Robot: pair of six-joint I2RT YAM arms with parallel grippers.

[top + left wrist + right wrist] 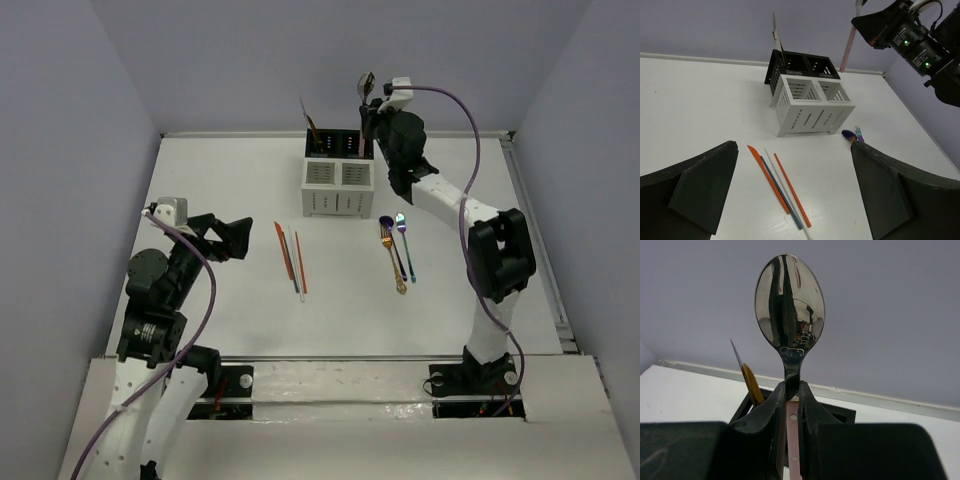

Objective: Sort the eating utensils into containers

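Above slatted caddy (pixel 338 187), R hand (pixel 791 390) pinches glossy oval spoon (pixel 790 305) upright.

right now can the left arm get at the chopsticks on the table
Probably yes: the left gripper is open, the chopsticks lie flat just ahead of it with nothing between them, and the caddy stands farther back.

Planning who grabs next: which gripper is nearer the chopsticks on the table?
Left. The left gripper sits just beside the chopsticks; the right gripper is above the caddy, holding a spoon.
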